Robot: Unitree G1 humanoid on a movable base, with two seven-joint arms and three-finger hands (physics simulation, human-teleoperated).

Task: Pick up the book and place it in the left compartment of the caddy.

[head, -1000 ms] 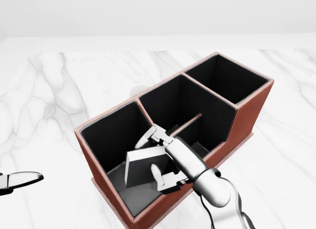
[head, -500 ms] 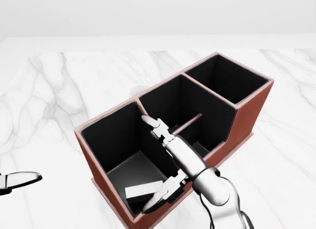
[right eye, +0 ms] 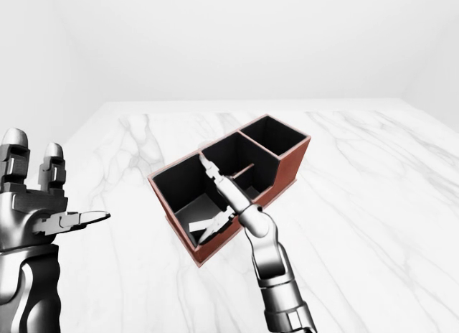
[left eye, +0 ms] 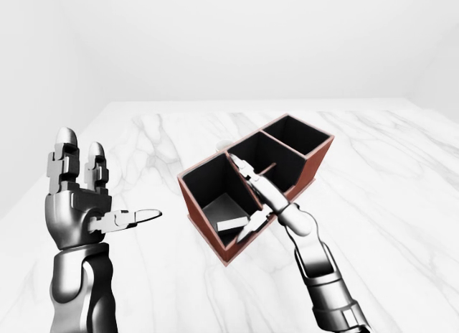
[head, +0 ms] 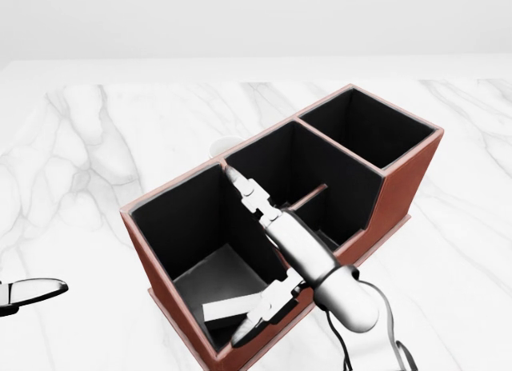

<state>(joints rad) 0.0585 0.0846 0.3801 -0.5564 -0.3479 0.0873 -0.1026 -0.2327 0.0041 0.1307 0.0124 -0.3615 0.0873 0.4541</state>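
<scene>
The red-brown caddy (head: pixel 168 189) stands slantwise on the marble table. The pale book (head: pixel 232 309) stands upright on the floor of its left compartment, near the bottom wall; it also shows in the left-eye view (left eye: pixel 229 224). My right hand (head: pixel 244 255) is open above that compartment. Its fingers (head: pixel 244 191) stretch up along the divider and its thumb (head: pixel 260 319) points down beside the book, apart from it. My left hand (left eye: pixel 111 179) is open and empty, raised at the left, well clear of the caddy.
The caddy's middle compartment (head: pixel 320 167) has a thin inner divider, and the right compartment (head: pixel 368 123) is dark inside. A small white round thing (head: pixel 226 145) peeks out behind the caddy's top rim. The marble table (head: pixel 96 147) spreads all around.
One second ago my right hand held the book tilted inside the left compartment. It let go, the book dropped upright to the floor, and the fingers spread and straightened.
</scene>
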